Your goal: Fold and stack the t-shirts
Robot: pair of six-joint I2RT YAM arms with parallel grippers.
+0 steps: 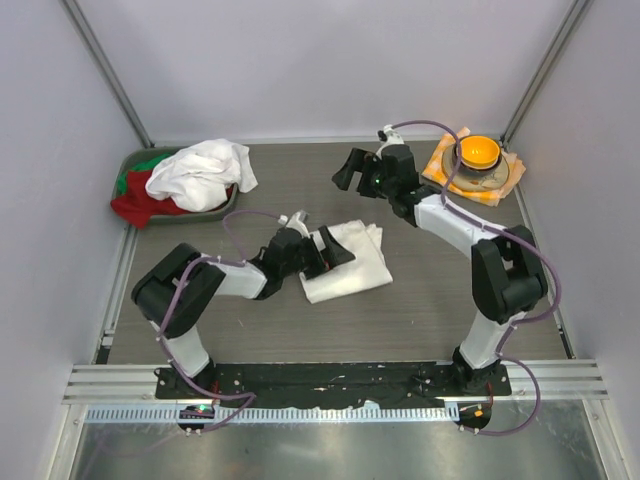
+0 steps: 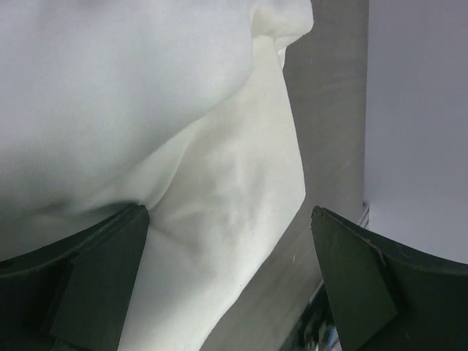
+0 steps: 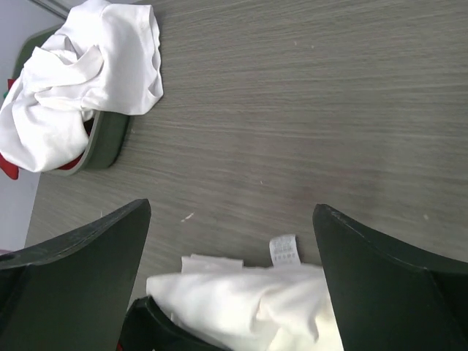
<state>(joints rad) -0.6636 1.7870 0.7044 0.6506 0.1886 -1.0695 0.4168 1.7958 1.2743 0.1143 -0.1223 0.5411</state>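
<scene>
A folded white t-shirt [image 1: 356, 264] lies on the table in the middle, its small label [image 3: 283, 248] at the far edge. My left gripper [image 1: 326, 250] hovers low over that shirt's left part, jaws open; in the left wrist view the cloth [image 2: 146, 110] fills the space under and between the fingers [image 2: 95, 285], with nothing clamped. My right gripper [image 1: 354, 173] hangs open above bare table behind the folded shirt [image 3: 248, 300], holding nothing. A second t-shirt [image 1: 200, 172], crumpled, lies heaped on the bin [image 1: 140, 160] at the back left and spills over its rim [image 3: 80, 80].
The dark green bin [image 3: 110, 139] also holds red and green garments [image 1: 135, 200]. At the back right an orange-and-white checked cloth [image 1: 440, 160] carries a plate with an orange bowl inside [image 1: 478, 152] a dark one. Grey walls close in the table on three sides.
</scene>
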